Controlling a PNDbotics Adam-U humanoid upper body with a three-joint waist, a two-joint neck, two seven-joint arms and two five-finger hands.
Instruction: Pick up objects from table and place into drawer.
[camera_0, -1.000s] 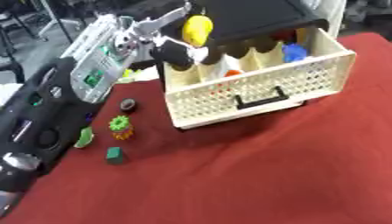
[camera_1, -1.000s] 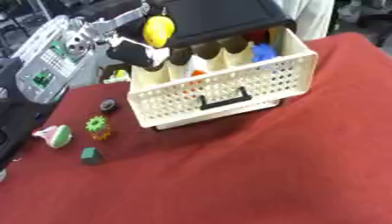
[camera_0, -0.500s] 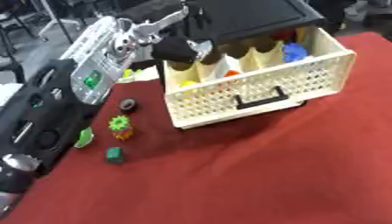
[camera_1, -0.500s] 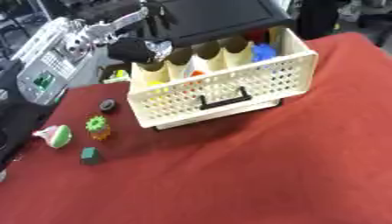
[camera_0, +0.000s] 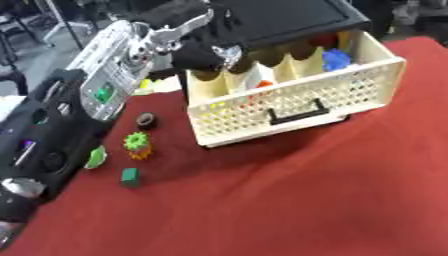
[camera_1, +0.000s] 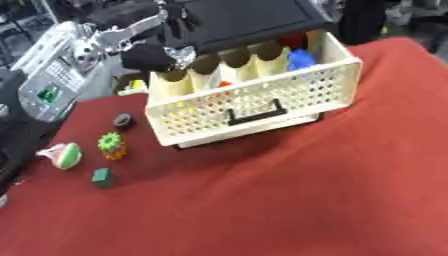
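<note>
Drawer (camera_1: 262, 100) open, left hand (camera_0: 197, 52) above it

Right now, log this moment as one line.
left hand: above leftmost compartment of cream perforated plastic drawer, grip unclear | green square block, green-orange gear: on red cloth

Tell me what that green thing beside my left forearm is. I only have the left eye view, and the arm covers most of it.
Observer: The right eye view shows it whole. It is a rounded green, white and pink toy with a pale tapering tail, lying on the red table.
Operator: Which side is the part I can see?
Observer: That is the green side. It faces the green and orange gear, with bare cloth between them. The pale tail is turned towards your arm, which is why your view misses it.
</note>
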